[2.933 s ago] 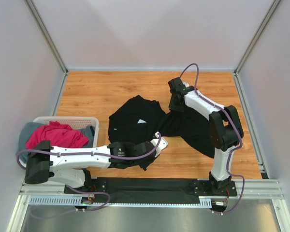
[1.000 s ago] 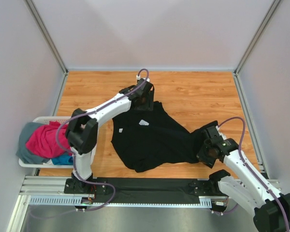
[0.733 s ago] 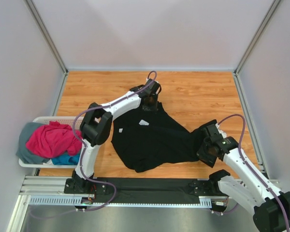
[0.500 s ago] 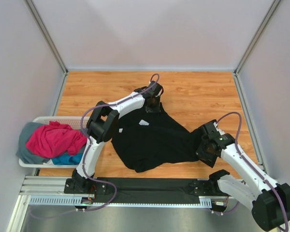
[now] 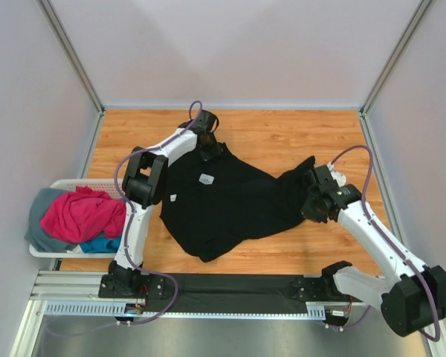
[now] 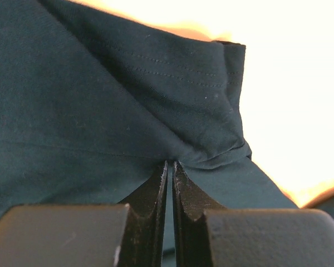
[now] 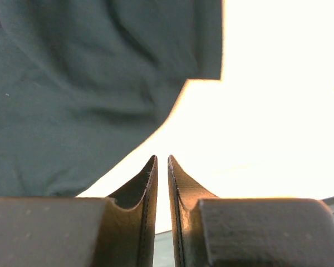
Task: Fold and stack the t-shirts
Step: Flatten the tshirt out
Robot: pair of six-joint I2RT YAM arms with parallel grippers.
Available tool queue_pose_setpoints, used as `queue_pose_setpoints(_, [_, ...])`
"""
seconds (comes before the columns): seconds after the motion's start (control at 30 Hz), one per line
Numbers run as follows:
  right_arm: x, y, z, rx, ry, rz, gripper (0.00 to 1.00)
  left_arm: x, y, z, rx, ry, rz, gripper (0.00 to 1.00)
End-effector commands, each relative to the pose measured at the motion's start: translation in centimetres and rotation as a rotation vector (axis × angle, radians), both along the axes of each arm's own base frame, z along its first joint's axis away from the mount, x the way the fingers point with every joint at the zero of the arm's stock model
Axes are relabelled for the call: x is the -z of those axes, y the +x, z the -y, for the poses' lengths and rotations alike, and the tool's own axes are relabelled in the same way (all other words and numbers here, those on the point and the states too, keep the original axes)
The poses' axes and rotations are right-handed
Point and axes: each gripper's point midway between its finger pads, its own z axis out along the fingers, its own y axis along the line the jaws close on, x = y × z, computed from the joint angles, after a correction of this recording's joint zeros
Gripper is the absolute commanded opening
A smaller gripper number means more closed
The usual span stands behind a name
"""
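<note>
Wood-grain table [image 5: 297,141] enclosed by pale walls. The black t-shirt [image 5: 230,204] lies spread and creased at the centre of the top view, one part reaching toward the right. The left gripper [image 5: 208,150] sits at the garment's upper edge; in its wrist view the jaws [image 6: 170,163] are nearly together and pinch a gathered fold of the dark cloth. The right gripper [image 5: 310,201] is at the shirt's right-hand end; its jaws [image 7: 162,157] stand a narrow slit apart with nothing between them, the cloth just to their left. At left centre, a white basket [image 5: 82,182] holds the pink t-shirt [image 5: 78,216], blue t-shirt [image 5: 97,244] and grey t-shirt [image 5: 39,223].
</note>
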Motion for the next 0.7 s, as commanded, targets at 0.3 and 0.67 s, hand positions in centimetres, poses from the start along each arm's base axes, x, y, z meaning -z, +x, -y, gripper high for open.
queue_pose_setpoints(0.3, [-3.8,8.3,-1.2,-0.085,-0.074,0.095,0.00,-0.4,6.0,-9.6,-0.312,0.040,-0.009,0.12])
queue_pose_setpoints(0.67, [-3.6,13.1,-2.6,-0.162,-0.005,0.282,0.45,-0.5,5.9,-10.7,-0.262,0.065,0.015,0.12])
